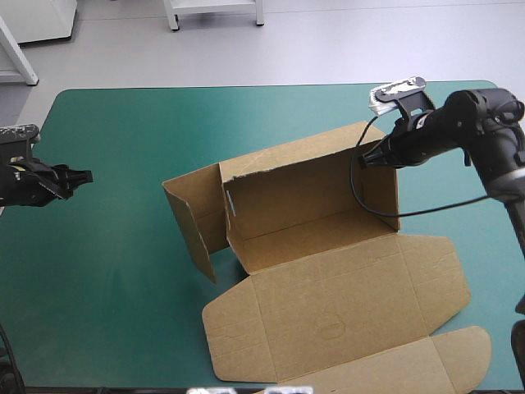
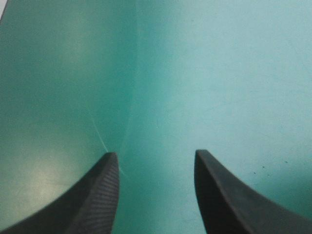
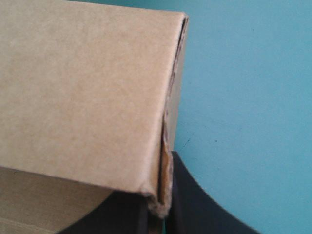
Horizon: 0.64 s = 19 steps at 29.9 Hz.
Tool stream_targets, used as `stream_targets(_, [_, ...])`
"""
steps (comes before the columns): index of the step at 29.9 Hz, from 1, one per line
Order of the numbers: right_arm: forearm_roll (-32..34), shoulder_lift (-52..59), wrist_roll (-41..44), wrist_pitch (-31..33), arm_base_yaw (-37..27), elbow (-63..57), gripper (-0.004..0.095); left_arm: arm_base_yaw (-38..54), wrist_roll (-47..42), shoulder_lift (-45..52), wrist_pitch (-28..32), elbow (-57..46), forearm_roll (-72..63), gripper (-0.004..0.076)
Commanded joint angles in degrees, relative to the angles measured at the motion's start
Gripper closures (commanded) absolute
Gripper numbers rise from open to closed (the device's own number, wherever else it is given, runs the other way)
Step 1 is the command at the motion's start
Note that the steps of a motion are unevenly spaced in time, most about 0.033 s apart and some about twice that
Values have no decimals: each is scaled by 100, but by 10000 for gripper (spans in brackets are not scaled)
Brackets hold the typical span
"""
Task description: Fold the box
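Note:
The brown box (image 1: 328, 304) lies mid-table, partly set up. Its back wall (image 1: 303, 193) and right end wall stand raised, a left end flap (image 1: 193, 217) juts out toward the left, and the lid panel lies flat toward the near edge. My right gripper (image 1: 373, 156) is at the top right corner of the raised walls. In the right wrist view the brown box (image 3: 83, 92) fills only the left half, and that gripper (image 3: 161, 212) is shut on the wall's corner edge. My left gripper (image 1: 78, 175) hovers far left, apart from the box, and in its own view is open (image 2: 156, 161) over bare cover.
Bare teal-green cover (image 1: 115, 271) stretches between my left gripper and the box's left flap. The lid's tuck flap (image 1: 459, 349) reaches close to the table's near edge at the right. The far strip of the table (image 1: 246, 115) holds nothing.

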<state>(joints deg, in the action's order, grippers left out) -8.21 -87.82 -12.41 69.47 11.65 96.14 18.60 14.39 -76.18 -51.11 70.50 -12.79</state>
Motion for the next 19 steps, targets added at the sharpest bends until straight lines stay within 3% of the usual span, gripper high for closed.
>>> stream_targets(1, [134,-272,205,193,0,493,927,10,10,120,127,188,-123,377])
stream_targets(15, [3,-1866,229,184,0,1303,908,10,22,120,-85,188,-151,377])
stream_targets(19, [28,-2022,170,-46,0,1639,743,10,22,82,-85,188,-151,377])
